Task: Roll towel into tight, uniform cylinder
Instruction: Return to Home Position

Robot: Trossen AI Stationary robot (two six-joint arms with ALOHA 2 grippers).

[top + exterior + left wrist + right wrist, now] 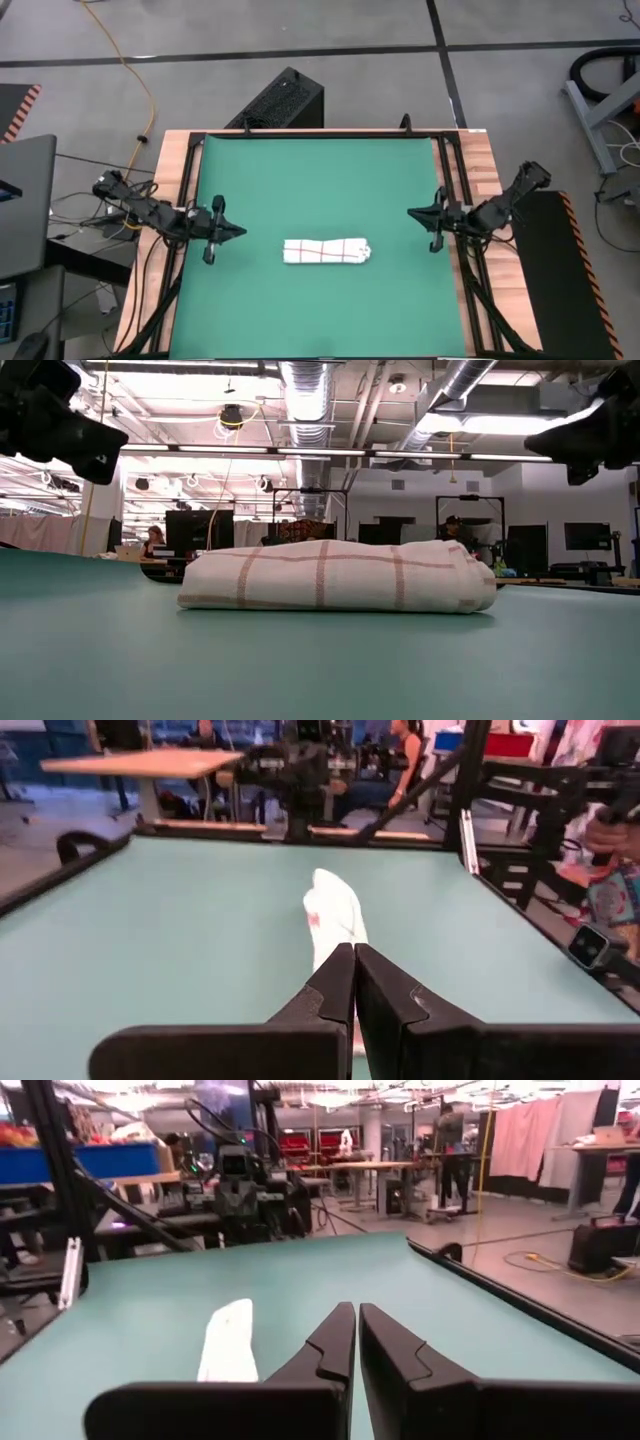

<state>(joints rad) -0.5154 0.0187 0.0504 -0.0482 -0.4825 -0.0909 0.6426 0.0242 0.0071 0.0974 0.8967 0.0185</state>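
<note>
The white checked towel lies as a short roll, the cylinder point(327, 251), on the green mat point(320, 180), a little toward the near edge, its length running left to right. It also shows in the low view point(335, 577), the left wrist view point(335, 913) and the right wrist view point(228, 1342). My left gripper point(238, 231) is shut and empty at the mat's left edge, off the roll's left end. My right gripper point(412, 212) is slightly open and empty at the mat's right edge.
A black frame point(440, 150) rims the mat on the wooden table point(490, 170). A black box point(283, 100) stands on the floor beyond the far edge. People sit and stand in the room behind point(155, 540).
</note>
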